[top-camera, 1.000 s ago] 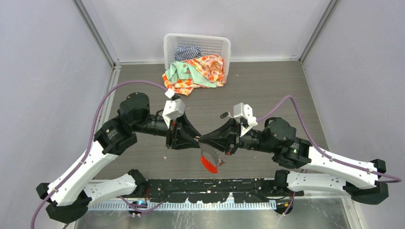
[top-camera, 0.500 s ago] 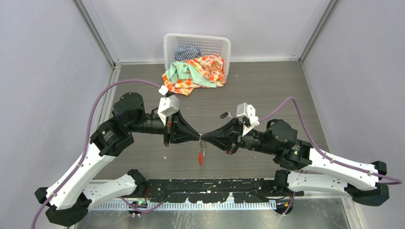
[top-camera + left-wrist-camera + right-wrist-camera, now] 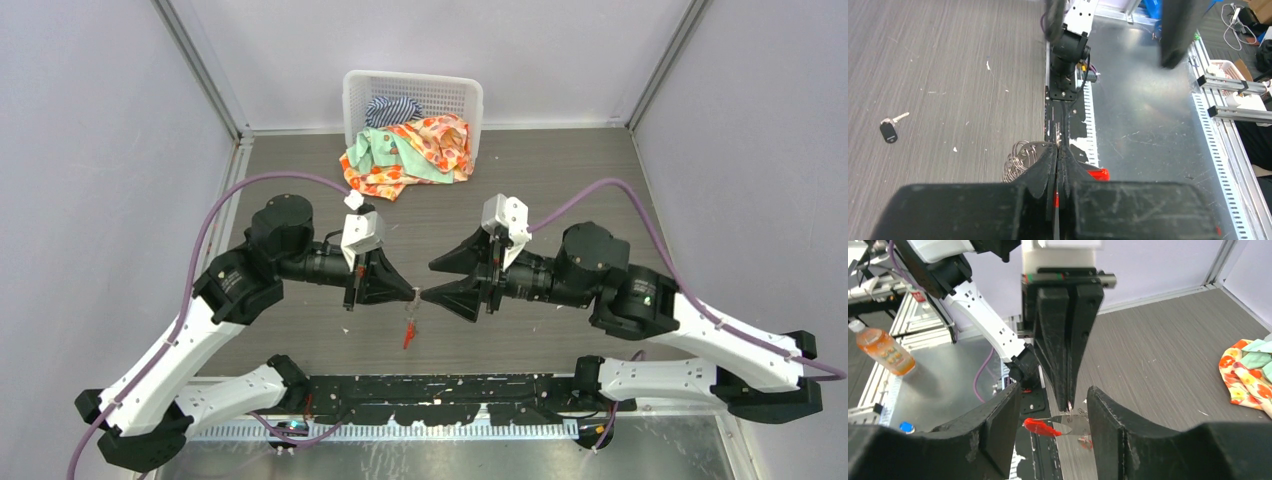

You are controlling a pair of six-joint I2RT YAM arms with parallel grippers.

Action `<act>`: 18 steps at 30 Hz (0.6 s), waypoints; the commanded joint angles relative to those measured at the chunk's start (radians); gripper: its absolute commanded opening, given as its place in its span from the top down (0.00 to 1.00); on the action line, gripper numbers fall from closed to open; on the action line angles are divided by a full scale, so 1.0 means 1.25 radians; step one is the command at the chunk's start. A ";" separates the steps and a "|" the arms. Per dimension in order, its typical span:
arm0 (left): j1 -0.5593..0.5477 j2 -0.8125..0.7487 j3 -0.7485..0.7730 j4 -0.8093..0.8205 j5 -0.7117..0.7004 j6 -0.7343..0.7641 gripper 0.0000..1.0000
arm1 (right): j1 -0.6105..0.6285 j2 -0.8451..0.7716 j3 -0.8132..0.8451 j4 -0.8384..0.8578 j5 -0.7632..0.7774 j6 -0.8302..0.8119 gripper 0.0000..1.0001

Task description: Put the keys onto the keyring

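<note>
My left gripper (image 3: 415,294) is shut on the keyring (image 3: 408,325), which hangs below its tips above the table. In the left wrist view the silvery rings (image 3: 1019,159) fan out left of the shut gripper (image 3: 1057,148) and the red tag (image 3: 1097,174) shows on the right. My right gripper (image 3: 441,281) stands open facing it, its fingers (image 3: 998,427) either side of the flat silver piece (image 3: 1075,423) and red tag (image 3: 1040,427), touching neither. A black-headed key (image 3: 888,132) lies on the table. A small red bit (image 3: 1086,442) shows under the bunch; whether it hangs or lies there is unclear.
A white basket (image 3: 352,95) with striped and flowered cloths (image 3: 415,150) spilling onto the table stands at the back wall. A black and metal rail (image 3: 450,385) runs along the near edge. An orange drink bottle (image 3: 883,350) lies off the table.
My right gripper opened and let go of the keyring. My left gripper shut on the ring, and the bunch now hangs from it, a little further left.
</note>
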 commanded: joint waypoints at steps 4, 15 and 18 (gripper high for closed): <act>0.004 0.020 0.055 -0.045 0.023 0.041 1.00 | -0.001 0.131 0.212 -0.326 -0.099 -0.135 0.48; 0.004 0.012 0.065 -0.073 0.055 0.051 1.00 | -0.059 0.221 0.329 -0.424 -0.183 -0.148 0.57; 0.004 0.014 0.067 -0.077 0.061 0.054 1.00 | -0.078 0.232 0.335 -0.423 -0.212 -0.141 0.60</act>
